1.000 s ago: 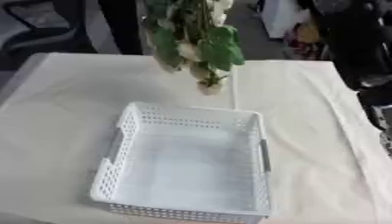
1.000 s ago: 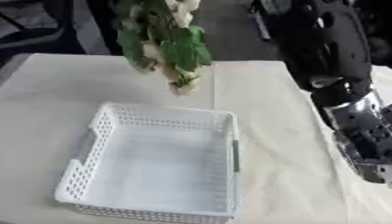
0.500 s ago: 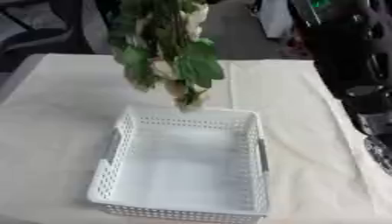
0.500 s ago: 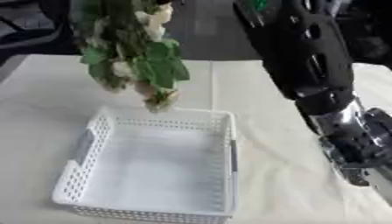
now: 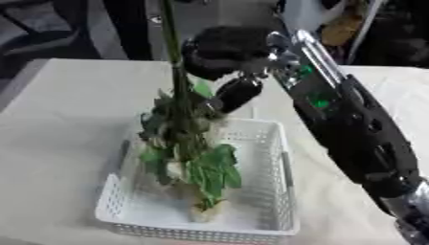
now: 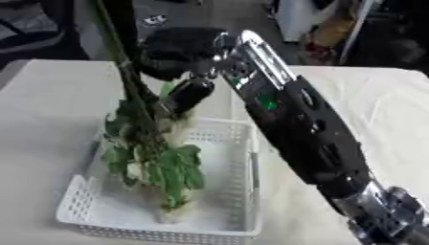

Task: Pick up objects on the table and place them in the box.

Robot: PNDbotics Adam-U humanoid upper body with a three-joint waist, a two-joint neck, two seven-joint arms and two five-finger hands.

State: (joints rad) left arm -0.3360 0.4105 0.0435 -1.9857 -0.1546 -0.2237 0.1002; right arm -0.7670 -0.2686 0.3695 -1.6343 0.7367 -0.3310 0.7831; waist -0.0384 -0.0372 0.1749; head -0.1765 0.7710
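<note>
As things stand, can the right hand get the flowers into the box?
Probably yes. The right hand holds the flowers by the stems, hanging head-down with their tips already inside the open box; nothing else lies in it.

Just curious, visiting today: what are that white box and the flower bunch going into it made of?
The box looks like matte white moulded plastic: its walls are a grid of small holes. The flower bunch has green leaves and pale blooms; real or artificial, I cannot tell.
</note>
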